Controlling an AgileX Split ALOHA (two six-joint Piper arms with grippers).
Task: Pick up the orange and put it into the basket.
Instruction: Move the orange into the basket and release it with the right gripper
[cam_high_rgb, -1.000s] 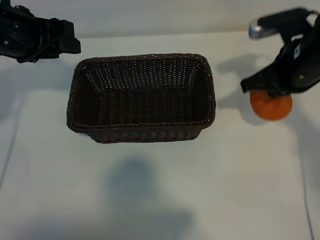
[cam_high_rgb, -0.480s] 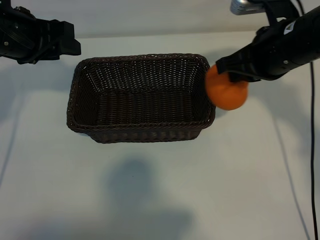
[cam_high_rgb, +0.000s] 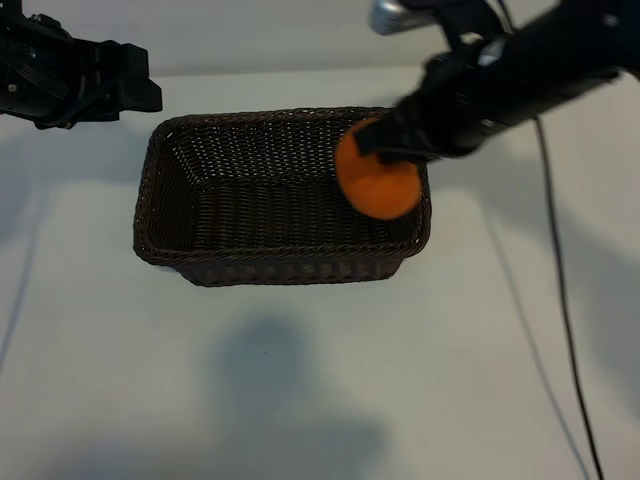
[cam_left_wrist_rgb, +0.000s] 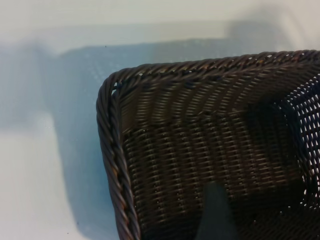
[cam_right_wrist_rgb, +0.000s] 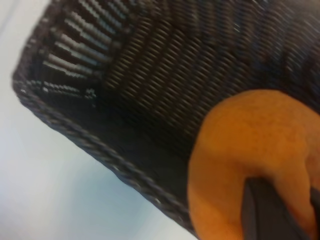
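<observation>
Above the basket's (cam_high_rgb: 160, 200) right end, the right gripper (cam_high_rgb: 385, 150) slants down, gripping the orange (cam_high_rgb: 375, 185).

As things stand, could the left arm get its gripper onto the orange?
Probably not cleanly. The orange is clamped in the right gripper above the right end of the basket, with the right arm covering its top. The left gripper sits open beyond the basket's far left corner.

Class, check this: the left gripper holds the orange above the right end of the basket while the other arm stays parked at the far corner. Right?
Not quite. The right gripper holds the orange above the basket's right end; the left gripper is the parked one. The exterior view shows it.
</observation>
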